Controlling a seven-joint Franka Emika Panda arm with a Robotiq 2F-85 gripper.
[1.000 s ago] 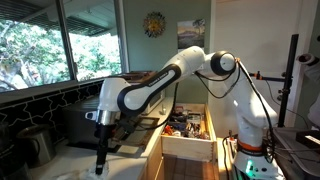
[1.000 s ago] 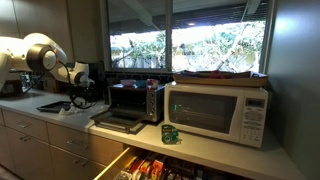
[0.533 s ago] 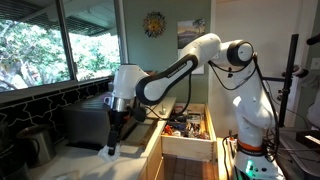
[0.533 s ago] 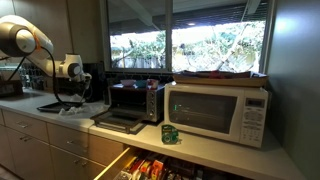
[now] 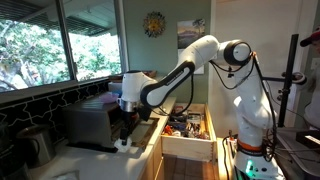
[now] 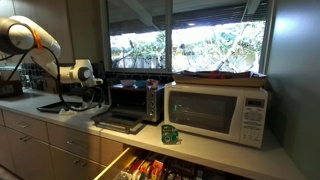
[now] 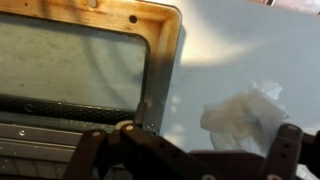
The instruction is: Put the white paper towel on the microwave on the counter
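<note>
The white paper towel (image 7: 243, 117), at two o'clock of the gripper (image 7: 185, 162) whose jaws are spread apart, is judged light and limp, best pinched at its crumpled peak.

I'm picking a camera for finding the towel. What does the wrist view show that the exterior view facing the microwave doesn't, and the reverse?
Clearer in the wrist view: the crumpled paper towel lying plainly on the counter, right of the oven door. Only an exterior view: the microwave, a green tape dispenser, the open drawer and the window. Both: the oven door, folded open, and the end effector, seen open in the wrist view.
</note>
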